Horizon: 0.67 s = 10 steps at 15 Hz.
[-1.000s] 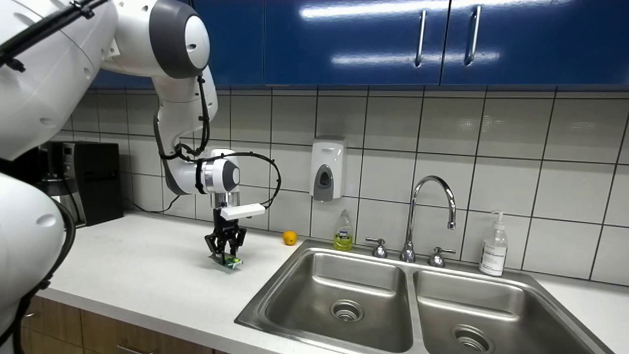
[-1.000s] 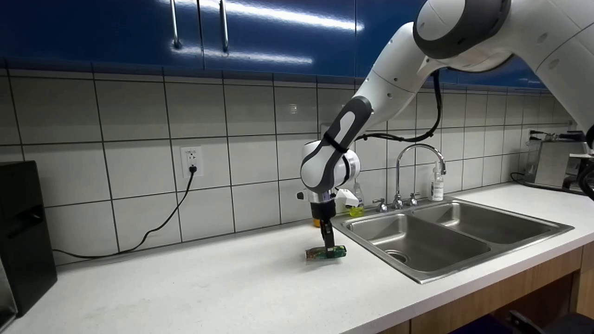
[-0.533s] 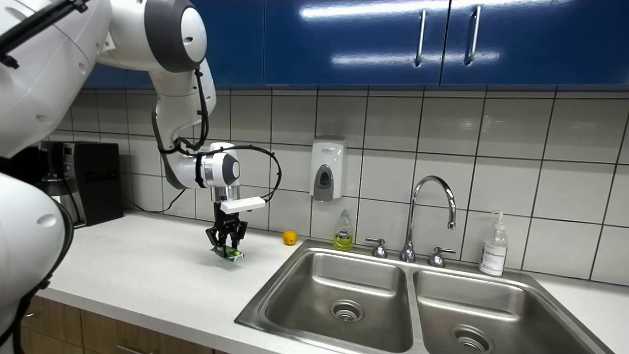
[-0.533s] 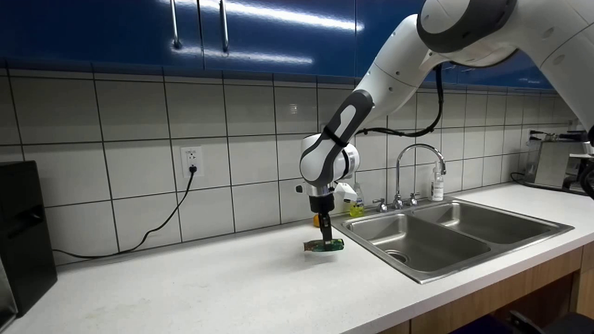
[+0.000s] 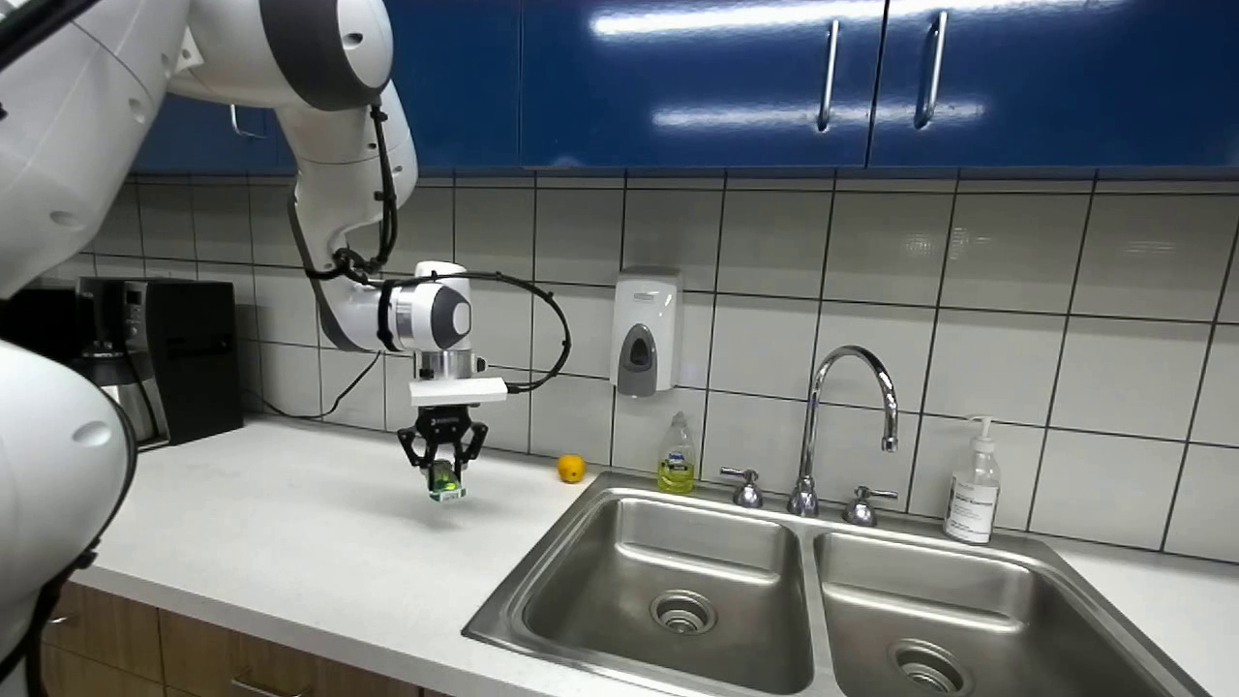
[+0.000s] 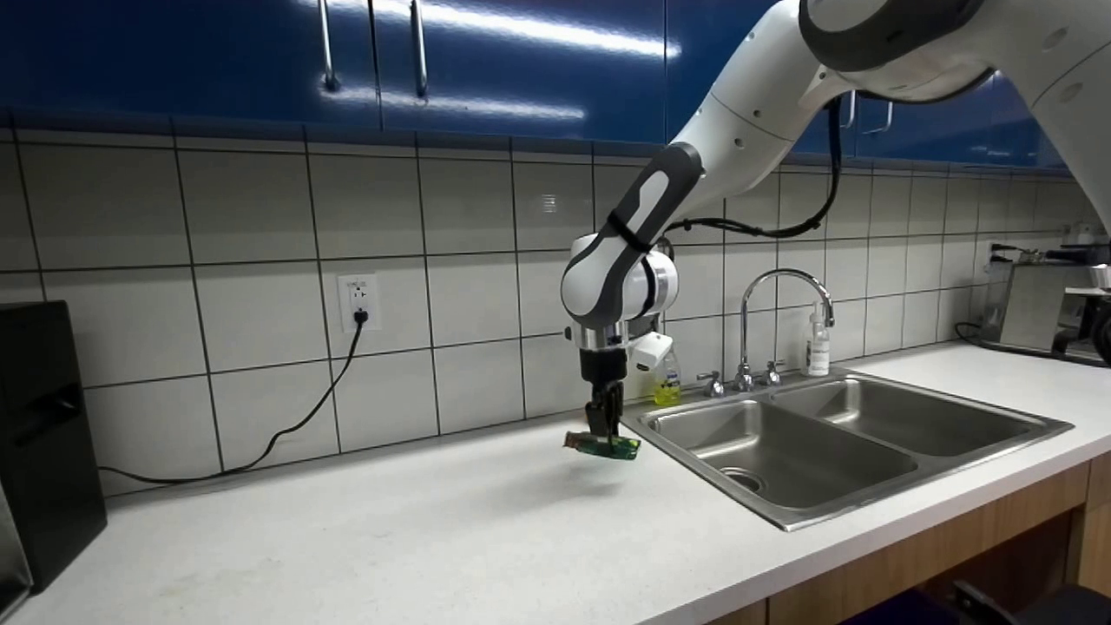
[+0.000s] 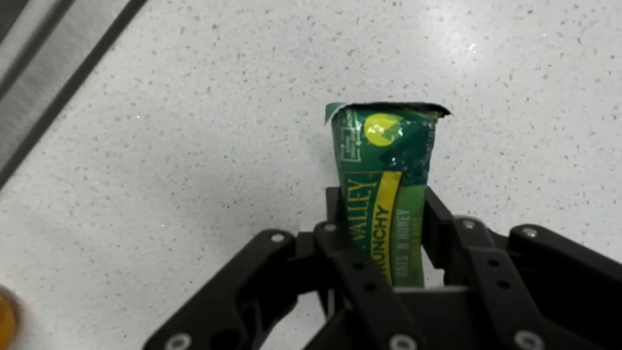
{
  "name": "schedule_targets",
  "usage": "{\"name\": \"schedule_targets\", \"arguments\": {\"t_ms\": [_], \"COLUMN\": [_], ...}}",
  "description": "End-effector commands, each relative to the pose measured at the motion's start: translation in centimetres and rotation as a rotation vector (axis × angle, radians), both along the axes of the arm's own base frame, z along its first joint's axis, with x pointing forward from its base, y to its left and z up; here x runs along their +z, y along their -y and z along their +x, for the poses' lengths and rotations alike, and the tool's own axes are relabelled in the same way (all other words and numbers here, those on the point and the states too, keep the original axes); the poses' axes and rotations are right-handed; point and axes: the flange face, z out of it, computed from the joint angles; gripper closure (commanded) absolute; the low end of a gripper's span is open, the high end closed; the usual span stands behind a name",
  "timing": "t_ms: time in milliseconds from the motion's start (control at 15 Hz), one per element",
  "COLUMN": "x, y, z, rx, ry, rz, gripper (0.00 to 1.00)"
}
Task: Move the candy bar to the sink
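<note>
The candy bar (image 7: pixel 386 150), in a green wrapper with a yellow stripe, is between my fingers in the wrist view. My gripper (image 7: pixel 381 204) is shut on its long sides, and its far end sticks out past the fingertips. In both exterior views my gripper (image 5: pixel 444 474) (image 6: pixel 610 439) holds the candy bar (image 5: pixel 447 489) (image 6: pixel 621 448) a little above the white counter, left of the sink. The steel double-basin sink (image 5: pixel 819 600) (image 6: pixel 816 460) has a chrome faucet behind it. Its rim (image 7: pixel 53 68) shows at the upper left of the wrist view.
A small orange-yellow round object (image 5: pixel 571 469) lies on the counter near the sink's back corner; it also shows in the wrist view (image 7: pixel 5 318). A dish soap bottle (image 5: pixel 677 457), curved faucet (image 5: pixel 808 426) and pump bottle (image 5: pixel 973 494) stand along the sink's back edge.
My gripper has lifted the candy bar from near the counter surface to a little above it. The gripper and bar have also turned, and the bar's end now faces an exterior camera.
</note>
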Motion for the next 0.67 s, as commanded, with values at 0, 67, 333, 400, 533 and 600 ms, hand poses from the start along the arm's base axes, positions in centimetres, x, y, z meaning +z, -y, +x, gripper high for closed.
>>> {"name": "schedule_targets", "arguments": {"t_ms": [0,67,333,400,533,600], "x": [2.4,2.7,3.5,3.6,3.8,3.8], "y": [0.4,0.5,0.6,0.7,1.0,1.2], "z": [-1.9,-2.2,-3.5,-3.7,-4.2,-4.4], "rx": [-0.193,-0.245,-0.446,-0.495,-0.597,-0.648], "ry": [0.031,0.036,0.065,0.072,0.089,0.095], "rz": [0.016,0.018,0.025,0.023,0.019,0.016], "gripper": [0.86,0.86,0.86,0.86,0.86,0.86]}}
